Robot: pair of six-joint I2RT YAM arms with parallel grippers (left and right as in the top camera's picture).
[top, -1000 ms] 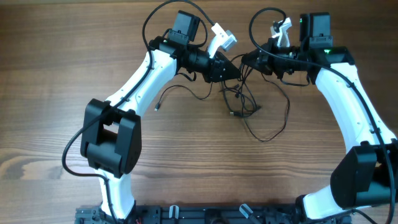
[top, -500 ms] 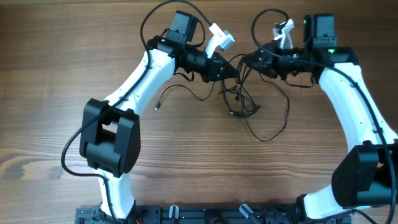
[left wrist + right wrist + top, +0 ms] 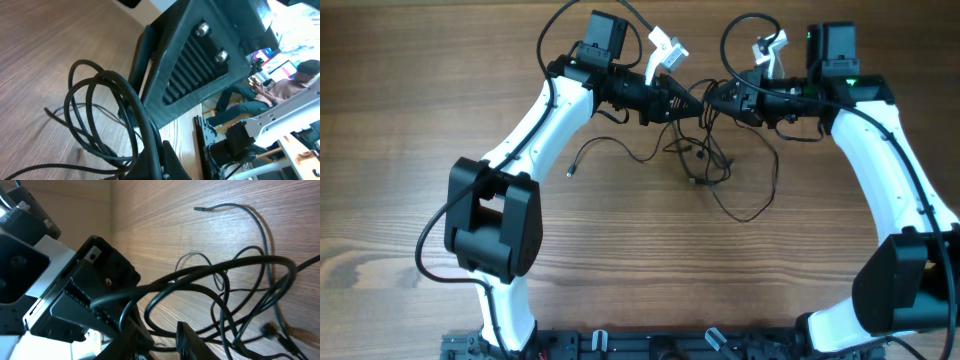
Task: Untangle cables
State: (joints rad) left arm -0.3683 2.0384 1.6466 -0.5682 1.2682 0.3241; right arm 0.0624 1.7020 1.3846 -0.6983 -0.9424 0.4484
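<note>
Cables [image 3: 705, 160] are seen as a loose black tangle on the wooden table [image 3: 420, 80], upper centre of the overhead frame, just below both grippers. One loose plug end [image 3: 569, 174] is stretched out to the left. The left gripper [image 3: 692, 103] is pressed together, a looped strand pinched at its tips. The right gripper [image 3: 713, 98] is set nearly tip to tip with it, jaws slightly parted, strands draped across; no grip can be confirmed.
</note>
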